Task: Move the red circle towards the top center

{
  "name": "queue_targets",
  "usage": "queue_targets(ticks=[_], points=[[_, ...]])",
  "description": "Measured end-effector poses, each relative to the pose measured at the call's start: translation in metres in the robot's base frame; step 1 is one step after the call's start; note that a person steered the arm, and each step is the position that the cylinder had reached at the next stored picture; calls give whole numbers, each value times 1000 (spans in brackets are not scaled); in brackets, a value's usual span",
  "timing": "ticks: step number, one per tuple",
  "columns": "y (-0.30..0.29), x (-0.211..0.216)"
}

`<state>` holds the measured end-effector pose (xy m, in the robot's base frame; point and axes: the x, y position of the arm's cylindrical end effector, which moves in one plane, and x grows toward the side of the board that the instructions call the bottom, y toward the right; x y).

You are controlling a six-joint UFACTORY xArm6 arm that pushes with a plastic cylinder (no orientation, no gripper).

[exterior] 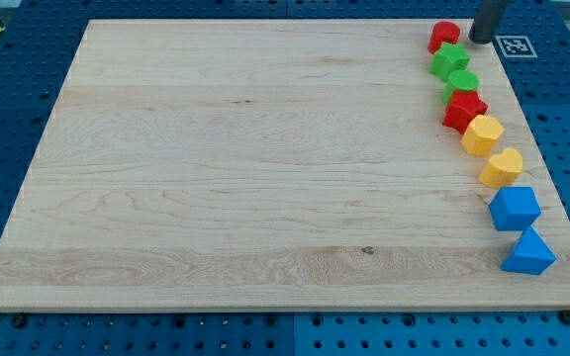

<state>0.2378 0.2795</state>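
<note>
Rod tip [482, 41] is resting at the board's [216, 178] top right corner, just to the view's right of the red circle [443, 37], with a narrow gap showing between them; being a plain rod, it is gripping nothing. Red circle is sitting at the head of a line of blocks running down the board's right edge. Below it, in order, are lying a green star [450, 61], a green round block [462, 83], a red star [464, 111], a yellow hexagon [483, 134], a yellow heart [503, 167], a blue cube [515, 208] and a blue triangle [529, 252]. A printed marker [514, 45] is lying beside the tip.
</note>
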Motion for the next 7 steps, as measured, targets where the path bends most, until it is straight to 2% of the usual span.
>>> queue_targets(ticks=[3, 7], points=[[2, 11], [-63, 8]])
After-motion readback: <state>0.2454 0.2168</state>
